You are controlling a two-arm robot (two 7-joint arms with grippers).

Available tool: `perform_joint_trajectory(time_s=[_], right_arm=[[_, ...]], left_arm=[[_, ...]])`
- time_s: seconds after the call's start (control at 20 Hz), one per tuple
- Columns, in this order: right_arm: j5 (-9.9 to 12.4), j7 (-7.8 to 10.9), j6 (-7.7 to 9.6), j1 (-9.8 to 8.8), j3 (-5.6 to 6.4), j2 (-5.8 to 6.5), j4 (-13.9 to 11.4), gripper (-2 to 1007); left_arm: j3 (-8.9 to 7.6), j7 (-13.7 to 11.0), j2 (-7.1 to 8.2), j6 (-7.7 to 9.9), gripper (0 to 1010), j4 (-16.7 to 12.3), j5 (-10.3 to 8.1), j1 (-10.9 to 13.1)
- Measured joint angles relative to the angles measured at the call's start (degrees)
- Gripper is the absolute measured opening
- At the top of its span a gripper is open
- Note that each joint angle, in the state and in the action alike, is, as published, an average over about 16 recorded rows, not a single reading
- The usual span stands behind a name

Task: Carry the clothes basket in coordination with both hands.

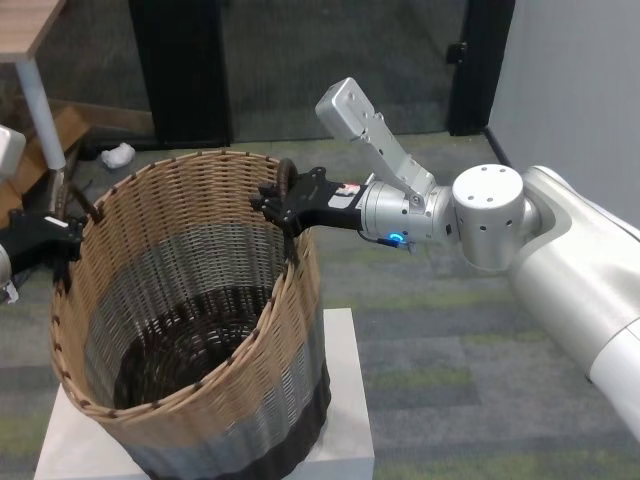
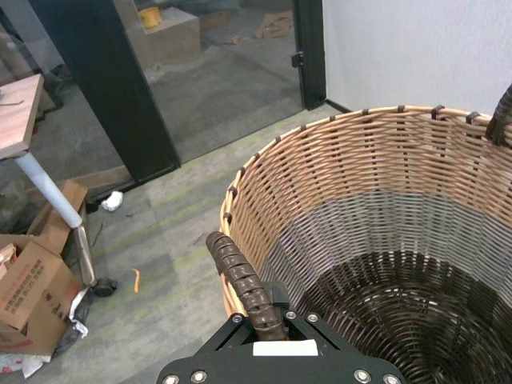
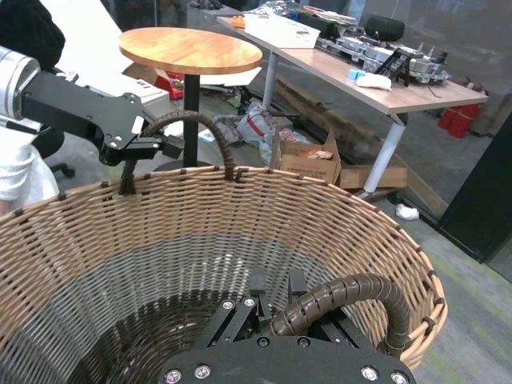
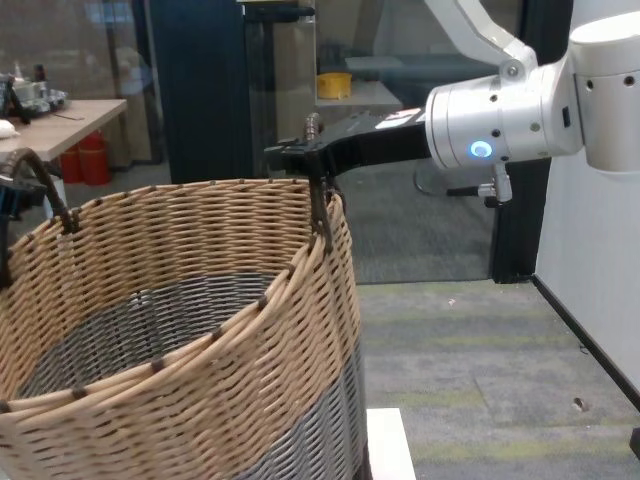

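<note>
The right gripper [image 1: 278, 205] is clamped on the right handle [image 3: 340, 300] of the basket [image 1: 200, 320]; in the right wrist view the wrapped loop runs straight into the closed black fingers. The left gripper [image 1: 62, 235] is likewise clenched on the left handle [image 2: 240, 280], which in the left wrist view disappears into the jaw mount. So both loops are held, one at each side of the rim.

The basket is at a white pedestal [image 1: 340, 400], its mouth leaning toward the robot's body, the near rim lower than the far rim. Whether its base is off the pedestal cannot be told.

If it is set down, then to finish well from here both grippers should probably open next and let go of the handles, keeping the gap between the grippers unchanged so the wicker rim is neither stretched nor squeezed.
</note>
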Motion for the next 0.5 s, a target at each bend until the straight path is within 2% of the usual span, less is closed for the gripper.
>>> perform_joint_trajectory(time_s=[0.5], right_arm=[[-0.03, 0.39, -0.15, 0.29, 0.08, -0.22, 0.47, 207]], left_arm=[[0.09, 0.07, 0.06, 0.66, 1, -0.10, 0.18, -0.12]])
